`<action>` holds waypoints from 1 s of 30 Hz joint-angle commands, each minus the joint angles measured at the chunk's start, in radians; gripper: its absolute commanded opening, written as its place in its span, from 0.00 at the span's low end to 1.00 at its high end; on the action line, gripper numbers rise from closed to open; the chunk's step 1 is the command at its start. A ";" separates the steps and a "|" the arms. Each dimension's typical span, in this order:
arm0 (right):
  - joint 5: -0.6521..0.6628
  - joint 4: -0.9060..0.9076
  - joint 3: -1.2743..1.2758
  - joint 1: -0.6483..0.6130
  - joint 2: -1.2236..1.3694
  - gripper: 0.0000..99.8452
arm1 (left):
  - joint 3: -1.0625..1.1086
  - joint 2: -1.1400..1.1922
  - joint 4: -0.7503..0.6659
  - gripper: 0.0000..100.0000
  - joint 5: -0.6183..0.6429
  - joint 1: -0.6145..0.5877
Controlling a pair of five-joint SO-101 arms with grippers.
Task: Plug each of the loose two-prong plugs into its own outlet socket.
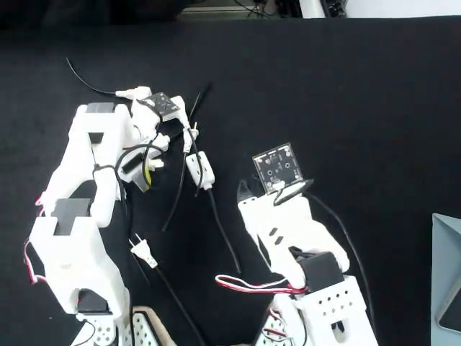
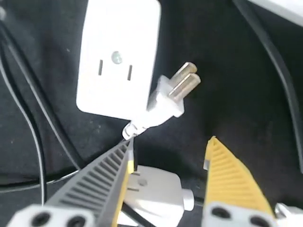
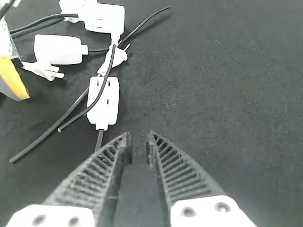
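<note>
My left gripper (image 2: 170, 142) is open, one grey ribbed finger (image 2: 97, 182) and one yellow finger (image 2: 227, 172). A white outlet socket (image 2: 156, 194) lies between them, untouched. Just beyond, a two-prong plug (image 2: 168, 101) rests loose against a white outlet socket (image 2: 118, 61), prongs clear of the slots. My right gripper (image 3: 137, 149) hovers with its black fingers barely apart, holding nothing. Ahead of it lies another socket (image 3: 104, 100) with a black cable across it. In the high view that socket (image 1: 200, 171) sits mid-table, and a loose plug (image 1: 144, 251) lies near the left arm's base.
Black cables (image 1: 216, 216) trail across the dark mat between the arms. A further socket (image 3: 102, 19), a white adapter (image 3: 59, 48) and a small plug (image 3: 45, 71) cluster near the left gripper. A grey bin (image 1: 446, 274) stands at the right edge.
</note>
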 commanded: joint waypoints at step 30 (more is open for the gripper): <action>0.043 -0.029 -0.067 0.213 0.002 0.06 | 0.530 -0.690 -0.094 0.16 0.232 0.341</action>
